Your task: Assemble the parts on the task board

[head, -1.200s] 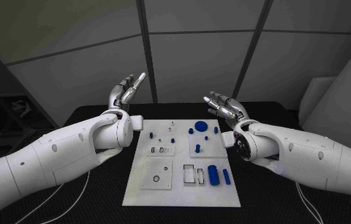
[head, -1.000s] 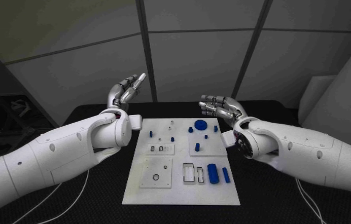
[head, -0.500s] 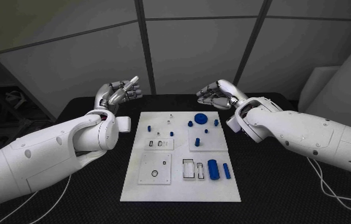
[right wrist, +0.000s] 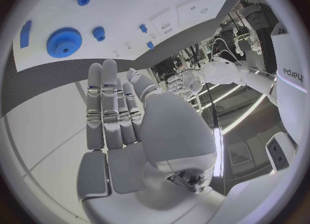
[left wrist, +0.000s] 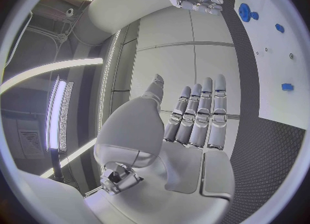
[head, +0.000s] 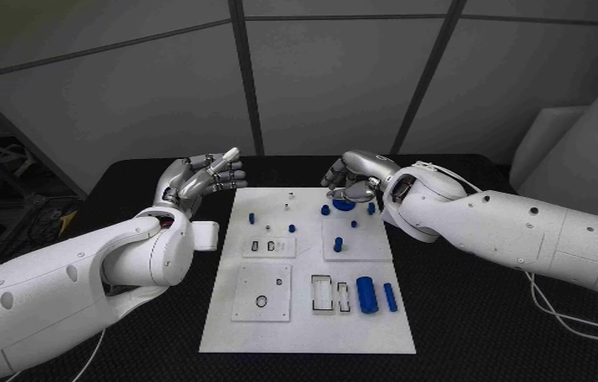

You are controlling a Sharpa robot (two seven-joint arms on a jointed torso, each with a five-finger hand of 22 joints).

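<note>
Matt white plastic board (head: pixel 307 313) on a rough, woven-looking black desk (head: pixel 461 313); blue parts (head: pixel 366 295) matt plastic; each robot hand (head: pixel 353 179) shiny metal.

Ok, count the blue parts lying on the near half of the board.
2. A thick blue cylinder lies by the task board's right edge, a slimmer blue bar just right of it. Nothing covers that half.
</note>
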